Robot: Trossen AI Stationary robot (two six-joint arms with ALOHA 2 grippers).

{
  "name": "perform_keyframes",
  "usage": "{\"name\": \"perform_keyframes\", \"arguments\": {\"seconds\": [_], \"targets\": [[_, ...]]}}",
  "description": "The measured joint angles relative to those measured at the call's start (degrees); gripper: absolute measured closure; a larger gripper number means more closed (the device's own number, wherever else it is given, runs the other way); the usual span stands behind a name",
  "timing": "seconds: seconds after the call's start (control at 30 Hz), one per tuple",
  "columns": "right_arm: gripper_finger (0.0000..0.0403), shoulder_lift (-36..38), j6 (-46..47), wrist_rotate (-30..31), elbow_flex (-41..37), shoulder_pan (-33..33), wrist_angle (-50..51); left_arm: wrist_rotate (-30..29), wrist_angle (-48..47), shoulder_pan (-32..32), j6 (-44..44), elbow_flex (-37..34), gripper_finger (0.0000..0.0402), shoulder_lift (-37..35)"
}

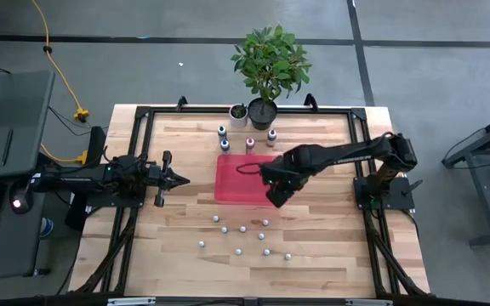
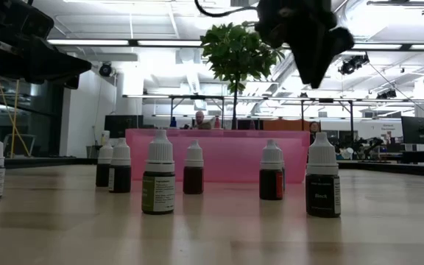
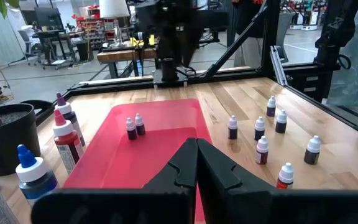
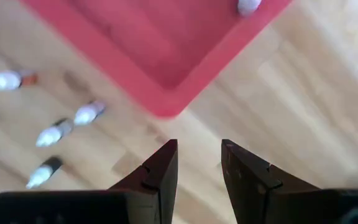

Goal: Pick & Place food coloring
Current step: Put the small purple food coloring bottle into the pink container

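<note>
Two small bottles (image 3: 135, 127) stand in the red tray (image 1: 228, 189); most bottles on the table (image 4: 58, 132) (beyond its corner) wait just ahead of the right gripper (image 4: 199, 163), fingers parted, empty.

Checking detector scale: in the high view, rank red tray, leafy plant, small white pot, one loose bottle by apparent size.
1. Leafy plant.
2. Red tray.
3. Small white pot.
4. Loose bottle, smallest.
</note>
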State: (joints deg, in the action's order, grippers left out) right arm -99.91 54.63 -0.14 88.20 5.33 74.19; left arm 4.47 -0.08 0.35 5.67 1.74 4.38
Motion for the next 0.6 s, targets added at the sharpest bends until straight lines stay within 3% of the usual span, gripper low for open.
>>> {"name": "perform_keyframes", "arguments": {"seconds": [0.33, 0.6], "targets": [[0.029, -0.01, 12.81, -3.1, 0.0, 12.03, 0.2, 0.0, 0.02, -0.01, 0.0, 0.0, 0.0401, 0.0], [0.029, -0.02, 20.55, -1.44, 0.0, 22.75, 0.12, 0.0, 0.02, 0.01, 0.0, 0.0, 0.0401, -0.01]]}}
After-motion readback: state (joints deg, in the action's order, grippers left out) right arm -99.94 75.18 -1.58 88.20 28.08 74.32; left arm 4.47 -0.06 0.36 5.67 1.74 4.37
